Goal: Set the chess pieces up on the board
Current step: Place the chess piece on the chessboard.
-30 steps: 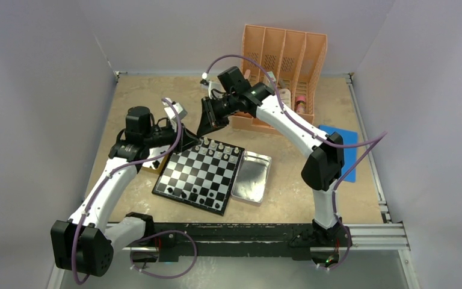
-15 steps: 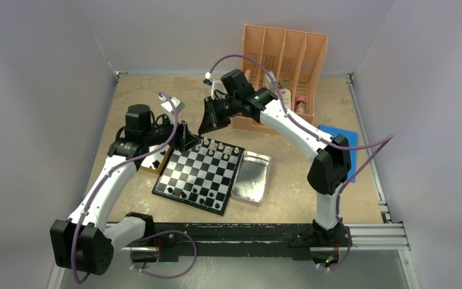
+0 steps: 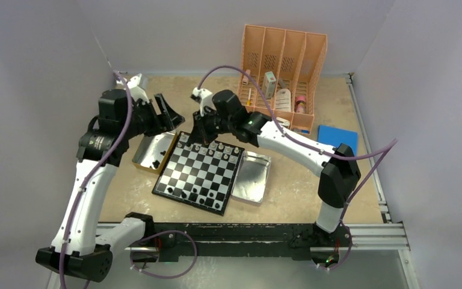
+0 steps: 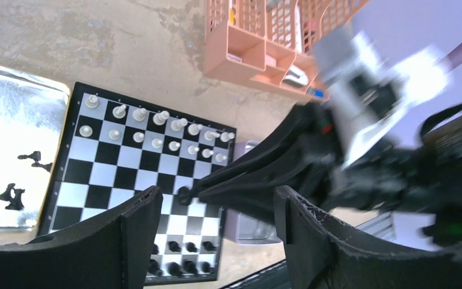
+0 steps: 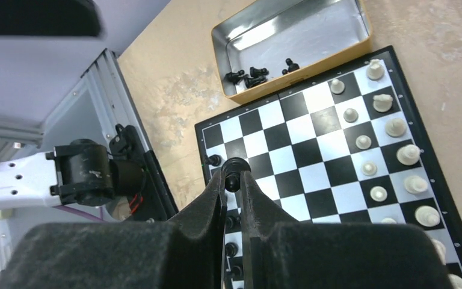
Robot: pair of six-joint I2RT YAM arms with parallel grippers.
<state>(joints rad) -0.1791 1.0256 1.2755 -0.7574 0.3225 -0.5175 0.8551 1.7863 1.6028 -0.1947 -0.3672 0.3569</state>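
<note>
Placement of one small black pawn (image 5: 237, 165) during set-up. The right gripper (image 5: 234, 176) has its two dark fingers pressed together on the pawn at their very tips, a narrow hold that should let the figure go down between neighbours. In the wrist view the pawn hangs over the square chessboard of black and shiny silver-white checks (image 5: 313, 144), on the side away from the white ranks, and is not yet on a square (its height above the board cannot be told).

The left gripper (image 3: 169, 113) is spread wide and holds nothing. It hangs raised beyond the board's far left corner, which keeps it out of the other arm's way.

Silvery-white chess pieces (image 3: 212, 145) fill two ranks along the far edge. Black chess pieces (image 3: 187, 194) stand only in part along the near edge, so the white side reads as complete and the black side as under way. More black figures (image 5: 255, 73) lie in the rectangular metal tin with a gold-coloured outer wall (image 5: 313, 24), set just beside the board's left edge so the supply is close. A plain silver rectangular metal tray (image 3: 251, 177) lies just beside the right edge.

The next move likely calls for a straight descent onto a vacant square of black's pawn rank, next to a standing pawn (image 5: 214, 160). A tilted release could topple neighbours.
</note>
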